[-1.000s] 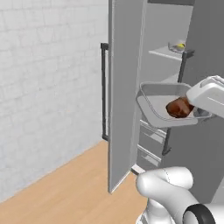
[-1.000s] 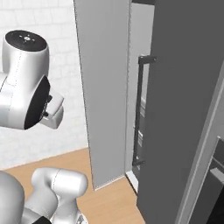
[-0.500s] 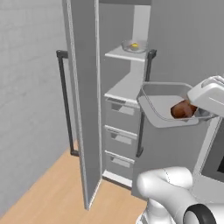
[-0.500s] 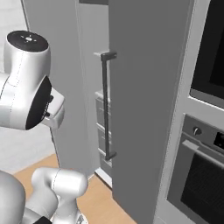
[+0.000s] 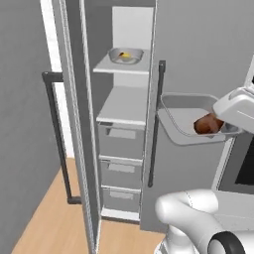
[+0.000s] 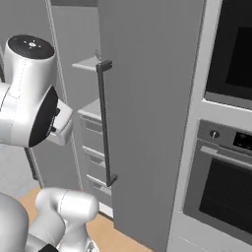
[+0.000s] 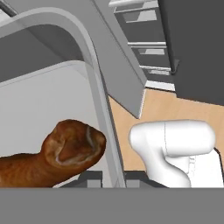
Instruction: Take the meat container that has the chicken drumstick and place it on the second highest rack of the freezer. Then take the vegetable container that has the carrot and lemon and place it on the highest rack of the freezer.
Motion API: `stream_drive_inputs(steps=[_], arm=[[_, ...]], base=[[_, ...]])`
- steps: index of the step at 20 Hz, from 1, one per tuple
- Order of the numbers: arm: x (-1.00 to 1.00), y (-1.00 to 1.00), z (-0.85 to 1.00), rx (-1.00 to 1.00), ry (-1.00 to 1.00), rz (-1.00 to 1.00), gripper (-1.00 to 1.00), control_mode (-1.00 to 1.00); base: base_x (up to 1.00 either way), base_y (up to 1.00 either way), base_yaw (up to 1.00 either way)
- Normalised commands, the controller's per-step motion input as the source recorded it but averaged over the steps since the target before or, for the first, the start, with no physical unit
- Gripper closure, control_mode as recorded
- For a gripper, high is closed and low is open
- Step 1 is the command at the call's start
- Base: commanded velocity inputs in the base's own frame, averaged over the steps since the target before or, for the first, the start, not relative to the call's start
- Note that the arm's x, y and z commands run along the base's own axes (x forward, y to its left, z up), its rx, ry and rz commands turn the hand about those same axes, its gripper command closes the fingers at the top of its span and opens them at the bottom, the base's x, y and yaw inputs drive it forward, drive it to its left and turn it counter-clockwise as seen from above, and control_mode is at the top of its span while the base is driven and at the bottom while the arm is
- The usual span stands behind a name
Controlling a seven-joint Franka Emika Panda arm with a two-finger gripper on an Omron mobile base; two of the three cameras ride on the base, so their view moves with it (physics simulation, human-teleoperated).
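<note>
The meat container [image 5: 184,120], a shallow grey tray, hangs level in the air to the right of the open freezer [image 5: 124,106]. The chicken drumstick [image 5: 208,124] lies at its right end. My gripper [image 5: 225,126] is shut on the tray's right rim. In the hand view the rim [image 7: 94,87] runs down between the gripper's [image 7: 113,179] dark tips, with the drumstick [image 7: 57,153] just left of them. The vegetable container [image 5: 125,55] sits on the freezer's top shelf with the yellow lemon [image 5: 127,54] in it. I cannot make out the carrot from here.
The freezer's left door [image 5: 64,124] stands swung open with a dark bar handle [image 5: 57,134]. Grey drawers [image 5: 121,141] stack below the bare second shelf. The closed right panel carries a long handle [image 6: 103,123]. A built-in oven [image 6: 221,192] stands to its right. Wooden floor lies below.
The whole picture has shifted as the base moved. The freezer's open inside now faces me near the middle. The tray stays in my grip, unchanged.
</note>
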Motion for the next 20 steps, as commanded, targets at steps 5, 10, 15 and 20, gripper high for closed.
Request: stream_drive_inputs(steps=[5, 10, 15, 20], arm=[[0.00, 0.00, 0.00, 0.00, 0.00, 0.00, 1.00, 1.00], [0.00, 0.00, 0.00, 0.00, 0.00, 0.00, 1.00, 1.00], [0.00, 0.00, 0.00, 0.00, 0.00, 0.00, 1.00, 1.00], [0.00, 0.00, 0.00, 0.00, 0.00, 0.00, 1.00, 1.00]], base=[[0.67, 0.70, -0.40], [0.30, 0.16, -0.37], [0.32, 0.00, -0.18], [0.53, 0.01, -0.10]])
